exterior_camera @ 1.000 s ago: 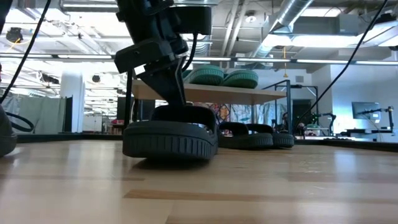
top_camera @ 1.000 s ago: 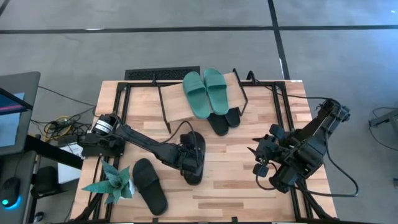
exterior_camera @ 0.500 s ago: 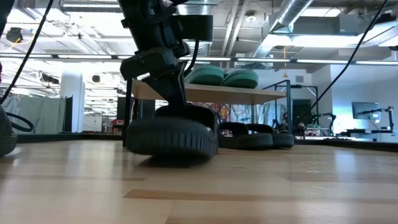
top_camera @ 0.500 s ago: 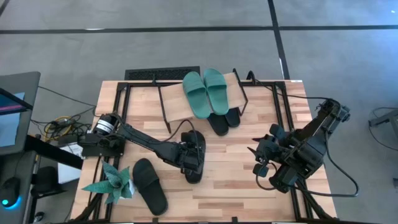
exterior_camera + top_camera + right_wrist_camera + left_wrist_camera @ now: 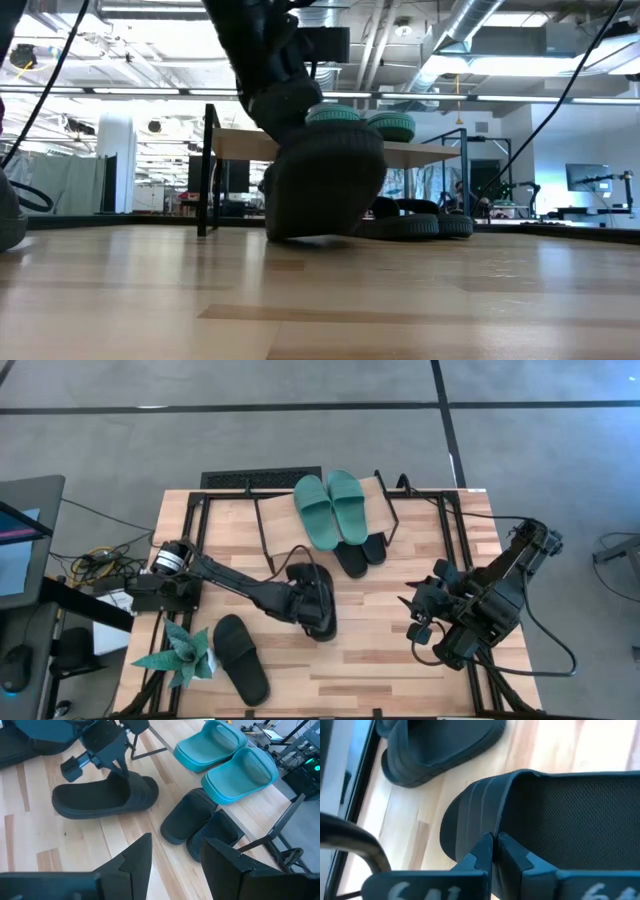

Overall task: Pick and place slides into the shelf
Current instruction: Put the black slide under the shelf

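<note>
Left gripper (image 5: pixel 305 600) at mid-table, fingers (image 5: pixel 485 851) pinching the strap of a black slide (image 5: pixel 318 603), which is tilting just near of the shelf (image 5: pixel 290 523). Two teal slides (image 5: pixel 332 508) resting on the shelf. Right gripper (image 5: pixel 420 622) idling far right, jaws parted, holding nothing.

The wooden tabletop (image 5: pixel 400 670) of pale planks stands on a grey floor (image 5: pixel 200 440) crossed by dark seam lines. A dark floor grate (image 5: pixel 260 479) lies just behind the table. Beyond it, the room is open and industrial (silver ducts (image 5: pixel 480 40) and pipes run under the ceiling), with strip lights (image 5: pixel 120 92) and a lit monitor (image 5: pixel 585 177) at the far right
</note>
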Robot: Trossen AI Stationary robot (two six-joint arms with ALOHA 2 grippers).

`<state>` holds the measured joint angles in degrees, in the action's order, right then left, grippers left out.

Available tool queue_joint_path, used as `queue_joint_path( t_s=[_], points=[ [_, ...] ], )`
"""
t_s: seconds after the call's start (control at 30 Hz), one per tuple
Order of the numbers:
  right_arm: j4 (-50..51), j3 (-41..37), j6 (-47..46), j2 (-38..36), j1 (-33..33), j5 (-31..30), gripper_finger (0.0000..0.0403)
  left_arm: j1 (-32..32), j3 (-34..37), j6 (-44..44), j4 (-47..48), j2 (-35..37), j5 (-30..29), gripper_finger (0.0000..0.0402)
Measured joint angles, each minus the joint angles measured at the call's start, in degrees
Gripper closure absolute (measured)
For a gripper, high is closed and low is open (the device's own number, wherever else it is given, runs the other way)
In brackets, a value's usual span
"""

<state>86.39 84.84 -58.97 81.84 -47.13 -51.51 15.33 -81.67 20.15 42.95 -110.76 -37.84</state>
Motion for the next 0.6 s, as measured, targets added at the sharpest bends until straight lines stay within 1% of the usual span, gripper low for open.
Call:
queue_joint_path(
  t_s=[0.23, 0.43, 0.6],
  points=[
    [0.02, 0.0, -0.01, 0.0, 0.0, 0.0, 0.0249, -2.59, 0.0, 4.7, -0.08, 0.0, -2.21, 0.0401],
    [0.07, 0.0, -0.01, 0.0, 0.0, 0.0, 0.0249, -5.12, 0.0, 4.51, -0.45, -0.01, -2.53, 0.0401],
    [0.1, 0.0, -0.01, 0.0, 0.0, 0.0, 0.0249, -6.57, 0.0, 2.12, -1.12, 0.0, -2.52, 0.0401]
  ],
)
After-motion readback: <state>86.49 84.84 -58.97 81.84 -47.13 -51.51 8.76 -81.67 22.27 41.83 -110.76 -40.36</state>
